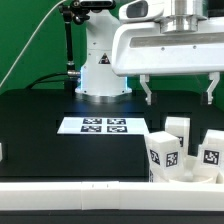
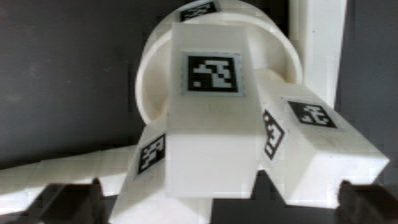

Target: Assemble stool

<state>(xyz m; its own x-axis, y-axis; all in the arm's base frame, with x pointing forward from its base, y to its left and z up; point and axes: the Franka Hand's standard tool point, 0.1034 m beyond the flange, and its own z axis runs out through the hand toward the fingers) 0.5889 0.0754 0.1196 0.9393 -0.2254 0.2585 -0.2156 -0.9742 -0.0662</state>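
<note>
The white stool stands upside down at the front of the exterior view's right. Its three blocky tagged legs (image 1: 163, 150), (image 1: 177, 130), (image 1: 211, 152) point up, and the seat is mostly hidden behind the rail. In the wrist view the tagged seat side (image 2: 214, 72) and the splayed legs (image 2: 299, 135) fill the picture. My gripper (image 1: 178, 95) hangs above the stool, open and empty, with one dark finger on each side (image 2: 68, 205), clear of the plastic.
The marker board (image 1: 103, 125) lies flat on the black table at the centre. A long white border rail (image 1: 70, 192) runs along the front edge. The arm's white base (image 1: 100, 70) stands at the back.
</note>
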